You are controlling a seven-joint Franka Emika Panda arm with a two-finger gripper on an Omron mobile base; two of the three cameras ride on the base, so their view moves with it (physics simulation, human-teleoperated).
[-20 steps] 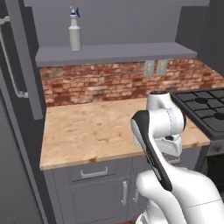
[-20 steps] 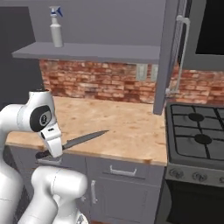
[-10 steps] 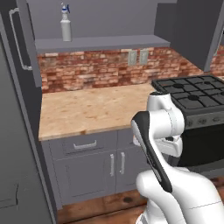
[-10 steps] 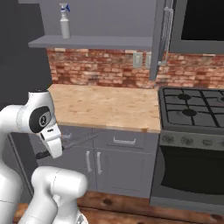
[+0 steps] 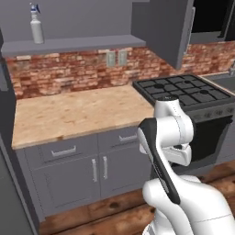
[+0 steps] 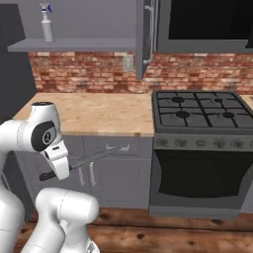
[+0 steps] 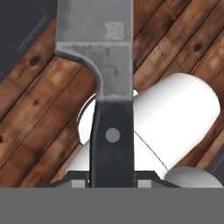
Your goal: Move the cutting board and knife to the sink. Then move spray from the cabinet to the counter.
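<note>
Knife (image 7: pixel 103 78), clear of counter (image 5: pixel 69 114) now.

A kitchen: gas stove (image 6: pixel 200 111), brick backsplash (image 5: pixel 69 73), wooden counter (image 5: pixel 78 112), grey drawers (image 5: pixel 64 151)

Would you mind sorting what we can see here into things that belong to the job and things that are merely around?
Job:
knife, held in the gripper
spray
counter
cabinet

Bystanders:
stove
drawer fronts
brick wall

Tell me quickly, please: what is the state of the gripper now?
Gripper: closed on the knife, holding it by the black handle.
</note>
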